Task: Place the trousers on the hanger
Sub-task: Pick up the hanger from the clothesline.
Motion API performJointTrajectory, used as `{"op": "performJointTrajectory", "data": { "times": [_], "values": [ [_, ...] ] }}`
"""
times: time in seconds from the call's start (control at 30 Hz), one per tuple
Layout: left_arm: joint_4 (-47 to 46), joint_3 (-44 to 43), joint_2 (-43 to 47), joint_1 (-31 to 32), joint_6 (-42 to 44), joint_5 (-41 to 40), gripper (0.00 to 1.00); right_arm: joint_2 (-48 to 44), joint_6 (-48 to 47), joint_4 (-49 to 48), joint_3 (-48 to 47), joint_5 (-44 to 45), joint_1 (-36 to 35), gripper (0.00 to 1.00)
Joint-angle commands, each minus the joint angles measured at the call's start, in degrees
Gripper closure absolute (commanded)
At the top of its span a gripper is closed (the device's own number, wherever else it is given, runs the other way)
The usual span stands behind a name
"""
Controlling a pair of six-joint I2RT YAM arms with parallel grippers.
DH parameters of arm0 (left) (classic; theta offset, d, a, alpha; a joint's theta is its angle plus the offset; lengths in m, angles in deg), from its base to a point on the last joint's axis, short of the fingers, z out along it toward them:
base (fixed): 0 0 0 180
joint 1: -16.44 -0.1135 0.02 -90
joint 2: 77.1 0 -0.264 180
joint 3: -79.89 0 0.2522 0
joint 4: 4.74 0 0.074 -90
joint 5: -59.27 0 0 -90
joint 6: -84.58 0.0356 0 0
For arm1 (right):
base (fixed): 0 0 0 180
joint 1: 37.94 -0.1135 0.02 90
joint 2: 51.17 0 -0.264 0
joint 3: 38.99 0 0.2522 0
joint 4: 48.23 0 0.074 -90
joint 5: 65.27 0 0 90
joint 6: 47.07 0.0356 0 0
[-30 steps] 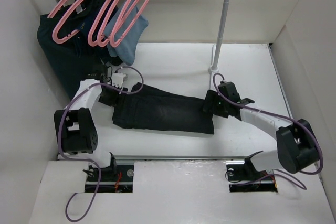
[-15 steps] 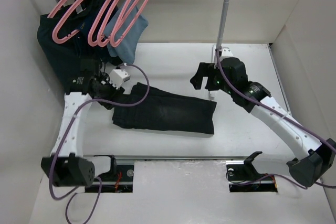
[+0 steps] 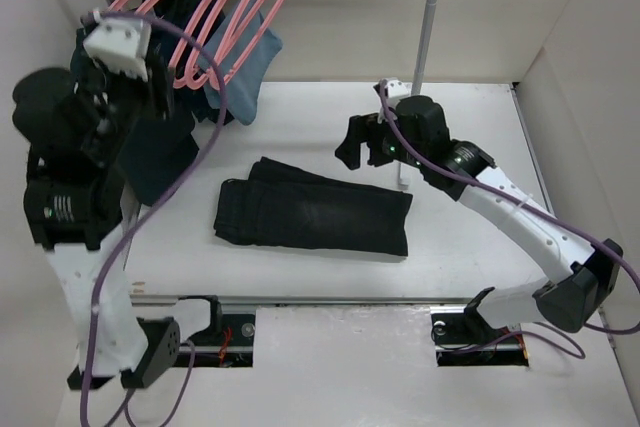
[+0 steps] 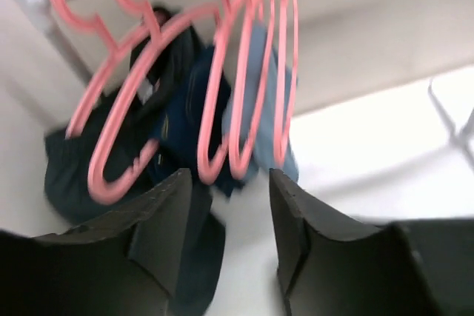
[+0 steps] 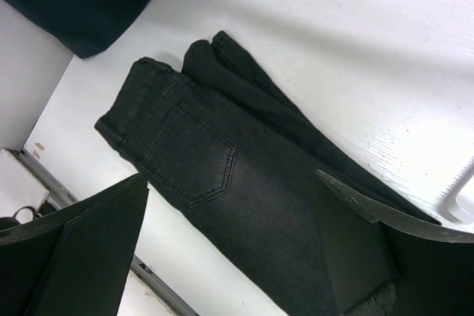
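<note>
The trousers (image 3: 310, 215) are black jeans, lying folded on the white table; the right wrist view shows their back pocket and waistband (image 5: 185, 146). Several pink hangers (image 3: 230, 17) hang on the rail at the back left and appear blurred in the left wrist view (image 4: 222, 86). My left gripper (image 3: 160, 97) is raised high just in front of them. It stands open (image 4: 229, 183) with nothing between its fingers. Above the trousers' far edge hovers my right gripper (image 3: 350, 147), wide open (image 5: 229, 179) and empty, clear of the cloth.
A dark navy garment (image 3: 150, 152) and a light blue cloth (image 3: 245, 72) hang among the hangers at the back left. The rack's upright pole (image 3: 428, 37) rises from a foot (image 3: 405, 132) close behind the right gripper. White walls enclose the table on both sides.
Both grippers have left the trousers' ends and risen. The left arm swung up and back to the hangers; the right lifted and moved back-left. The trousers stay folded on the table.
</note>
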Motion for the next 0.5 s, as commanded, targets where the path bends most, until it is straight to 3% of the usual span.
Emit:
{"op": "performJointTrajectory", "data": {
  "times": [0.0,0.07,0.2,0.47],
  "values": [
    [-6.7,-5.5,-12.5,0.2,-11.2,0.8,0.58,1.2,-1.8,-3.1,-2.5,-2.7,-0.7,0.06],
    [-6.7,-11.3,-17.2,0.2,-12.6,4.1,0.63,2.0,-1.8,-3.1,-3.0,-3.2,-1.2,0.06],
    [-8.9,-15.0,-26.2,0.2,-13.8,6.4,0.65,2.6,-1.8,-2.0,-1.4,-2.0,-1.2,0.06],
    [-14.5,-17.8,-31.0,0.2,-13.3,3.4,0.65,0.4,-2.3,-0.2,1.4,-0.8,-1.2,0.06]
  ]
}}
